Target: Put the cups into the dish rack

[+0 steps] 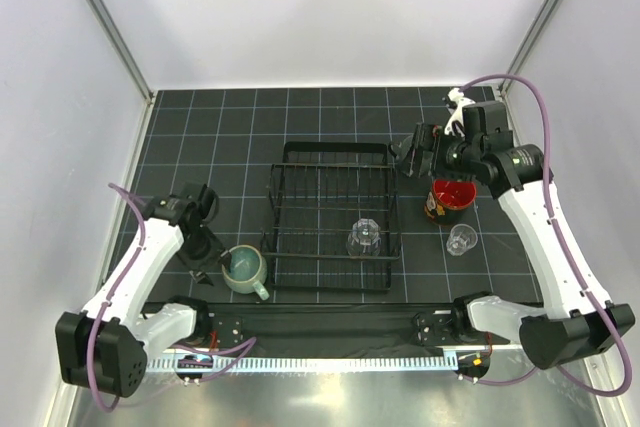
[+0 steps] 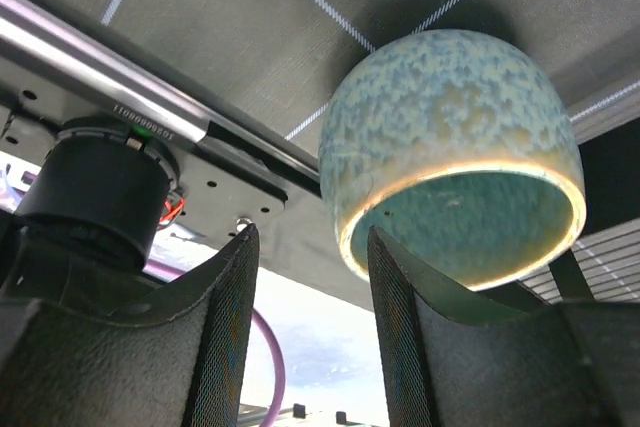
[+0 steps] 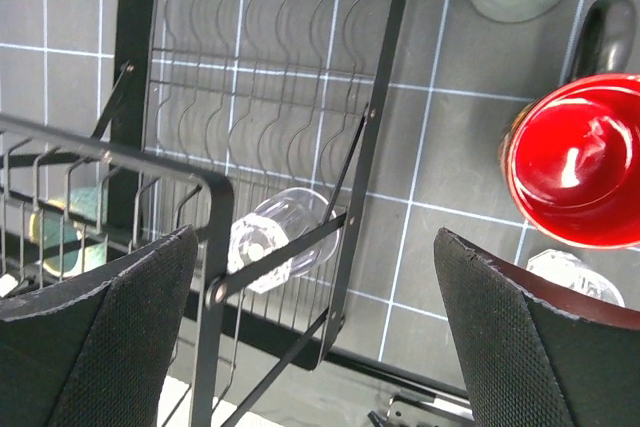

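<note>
Dish rack (image 1: 320, 197) holds one clear glass (image 1: 365, 238).

Only one line of print: small light characters, upside down, along the silver rail (image 2: 100, 62), just above the black motor housing (image 2: 95, 182); too blurred to read with certainty. Print on the dark cup (image 1: 455, 193) too small to read.

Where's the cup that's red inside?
In the top view, the red-inside cup stands on the black mat on the right side, just right of the dish rack, with a small clear glass beside it, nearer the arm bases.
</note>
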`<state>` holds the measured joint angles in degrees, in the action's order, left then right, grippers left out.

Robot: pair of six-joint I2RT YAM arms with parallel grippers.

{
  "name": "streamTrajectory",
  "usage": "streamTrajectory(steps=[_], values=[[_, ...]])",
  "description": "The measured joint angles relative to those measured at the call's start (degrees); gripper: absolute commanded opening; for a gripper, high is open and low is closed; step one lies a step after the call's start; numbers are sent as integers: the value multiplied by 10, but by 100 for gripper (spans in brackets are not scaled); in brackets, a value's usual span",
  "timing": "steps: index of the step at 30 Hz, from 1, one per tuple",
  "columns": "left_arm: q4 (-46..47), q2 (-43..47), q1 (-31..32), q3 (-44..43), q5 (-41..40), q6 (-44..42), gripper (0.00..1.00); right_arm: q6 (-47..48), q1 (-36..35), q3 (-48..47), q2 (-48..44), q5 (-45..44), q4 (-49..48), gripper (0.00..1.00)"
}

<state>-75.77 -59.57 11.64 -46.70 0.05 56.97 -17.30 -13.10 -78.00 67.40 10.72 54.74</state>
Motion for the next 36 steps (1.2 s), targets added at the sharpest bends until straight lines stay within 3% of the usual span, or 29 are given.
streamTrajectory(steps=[13,23,27,31,36], values=[[83,-46,12,39,-1,12,43,-7,0,15,-29,26,12,100],[93,-65,15,51,-15,12,0,-9,0,20,-37,29,23,100],[84,-55,15,40,-31,14,0,-6,0,6,-33,35,39,100],[16,-28,15,-37,-66,16,0,-1,1,-30,-24,39,54,100],[-24,2,15,-238,-130,25,0,0,1,-106,-2,63,79,100]])
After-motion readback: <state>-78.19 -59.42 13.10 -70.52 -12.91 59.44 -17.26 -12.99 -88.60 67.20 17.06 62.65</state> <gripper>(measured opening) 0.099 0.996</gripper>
